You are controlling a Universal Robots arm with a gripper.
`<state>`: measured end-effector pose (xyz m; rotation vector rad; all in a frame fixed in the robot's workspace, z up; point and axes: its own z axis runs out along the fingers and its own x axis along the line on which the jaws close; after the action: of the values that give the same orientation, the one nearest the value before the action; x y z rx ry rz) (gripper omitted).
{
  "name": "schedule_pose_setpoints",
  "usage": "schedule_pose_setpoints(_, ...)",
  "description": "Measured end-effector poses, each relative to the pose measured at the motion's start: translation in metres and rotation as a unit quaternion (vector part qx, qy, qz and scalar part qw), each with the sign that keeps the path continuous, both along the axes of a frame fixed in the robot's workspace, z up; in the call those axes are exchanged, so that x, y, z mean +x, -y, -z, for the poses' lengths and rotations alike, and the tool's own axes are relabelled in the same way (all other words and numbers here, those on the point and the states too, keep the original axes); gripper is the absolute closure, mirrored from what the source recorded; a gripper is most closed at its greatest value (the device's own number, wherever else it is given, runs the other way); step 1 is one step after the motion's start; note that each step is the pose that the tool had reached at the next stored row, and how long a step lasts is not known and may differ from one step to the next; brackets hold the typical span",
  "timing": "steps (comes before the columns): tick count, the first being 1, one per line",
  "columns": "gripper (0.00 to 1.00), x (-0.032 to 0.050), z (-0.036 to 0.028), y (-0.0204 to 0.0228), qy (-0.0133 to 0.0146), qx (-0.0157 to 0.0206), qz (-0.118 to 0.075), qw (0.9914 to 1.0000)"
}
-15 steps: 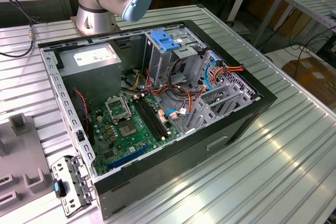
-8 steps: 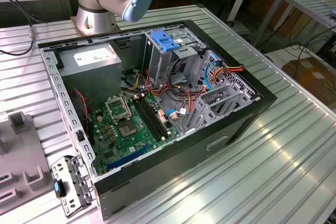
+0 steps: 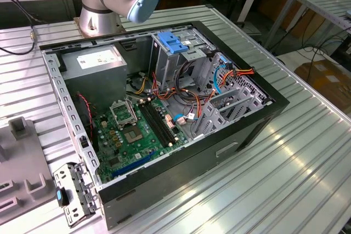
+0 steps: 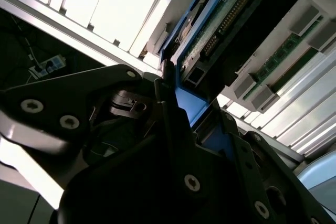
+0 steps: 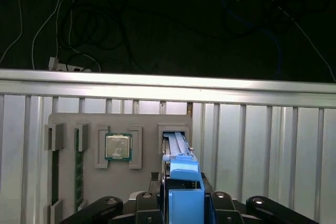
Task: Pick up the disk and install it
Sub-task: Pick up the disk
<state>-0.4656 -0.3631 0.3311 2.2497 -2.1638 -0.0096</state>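
Note:
The disk (image 5: 177, 145) stands on edge, with a blue side rail along its near end, in the first wrist view. Its far end sits at a slot in the grey holder tray (image 5: 147, 124). My gripper (image 5: 185, 195) is opening at the rail end, one black finger on each side. In the second wrist view the disk (image 4: 231, 19) shows its green circuit board and blue rail. There the gripper (image 4: 197, 108) has the rail between its fingers (image 4: 167, 85). I cannot tell whether the disk is clear of the slot.
The open computer case (image 3: 263, 116) lies on the ribbed metal table, with a motherboard, cables and grey drive cages inside. A light-blue bracket (image 3: 173, 42) and a grey box (image 3: 96, 64) sit at its back. The tray also holds a processor chip (image 5: 117, 146). The arm's base (image 3: 101, 15) stands behind the case.

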Motion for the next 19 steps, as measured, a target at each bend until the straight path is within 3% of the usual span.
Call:
schedule_pose_setpoints(8, 0.63, 0.0, -0.0203, 0.0, 0.0, -0.0038, 0.0, 0.99999)
schedule_pose_setpoints(19, 0.63, 0.0, -0.0232, 0.0, 0.0, -0.0038, 0.0, 0.99999)
